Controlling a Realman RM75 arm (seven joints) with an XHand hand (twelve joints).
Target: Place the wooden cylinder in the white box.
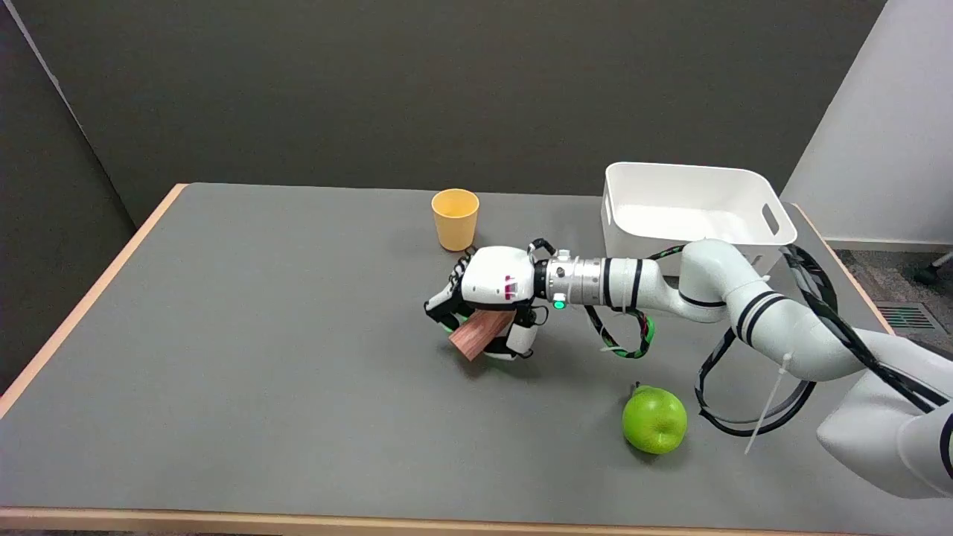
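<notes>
My right hand (488, 298) is near the middle of the grey table, palm down, with its fingers curled around a reddish-brown wooden cylinder (480, 333). The cylinder is tilted, and its lower left end sticks out below the hand, close to the tabletop. Whether that end touches the table I cannot tell. The white box (752, 234) stands at the back right with nothing inside that I can see; my forearm crosses in front of its near wall.
A yellow cup (455, 218) stands upright just behind the hand. A green apple (654, 420) lies on the table to the hand's lower right, under the arm's cables. The grey table (260, 335) has a wooden edge at the left, front and right.
</notes>
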